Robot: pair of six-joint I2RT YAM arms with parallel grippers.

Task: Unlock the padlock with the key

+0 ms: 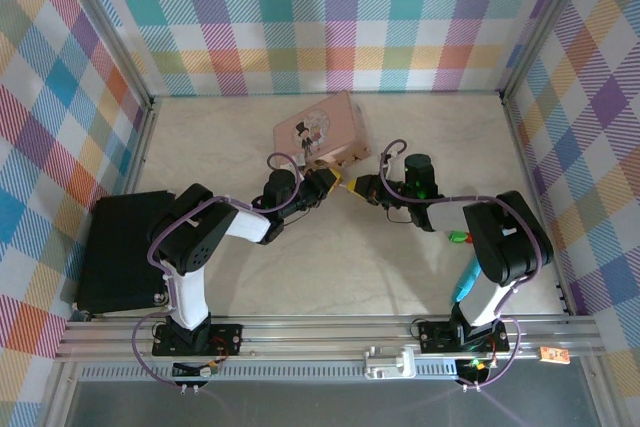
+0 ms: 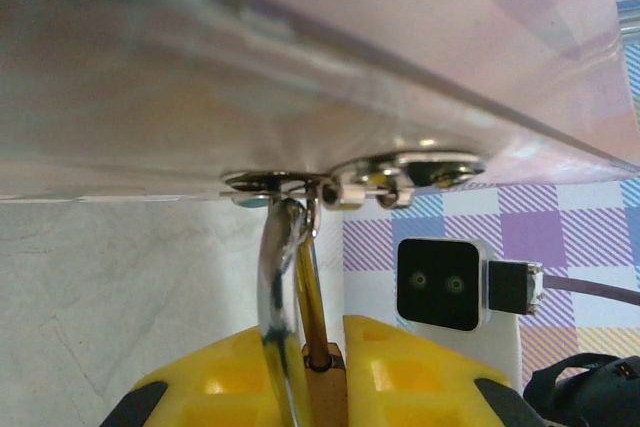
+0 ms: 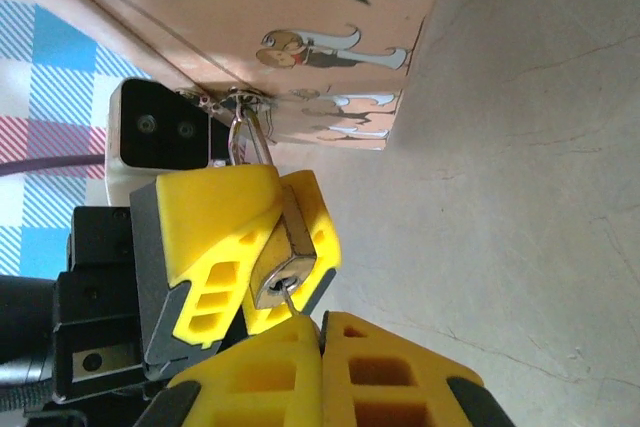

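One pink tin, one padlock, one key, two grippers. The tin sits on the table near the middle of its far edge. The small brass-coloured padlock hangs by its silvery shackle from the clasp on the tin's near side. The left gripper pinches the padlock's body. The right gripper, fingers pressed together, pinches the thin key, whose tip is at the keyhole.

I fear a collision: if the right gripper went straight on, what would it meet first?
Probably the tiny brass-gold padlock held by the left gripper; the thin grey key seems to reach the keyhole.
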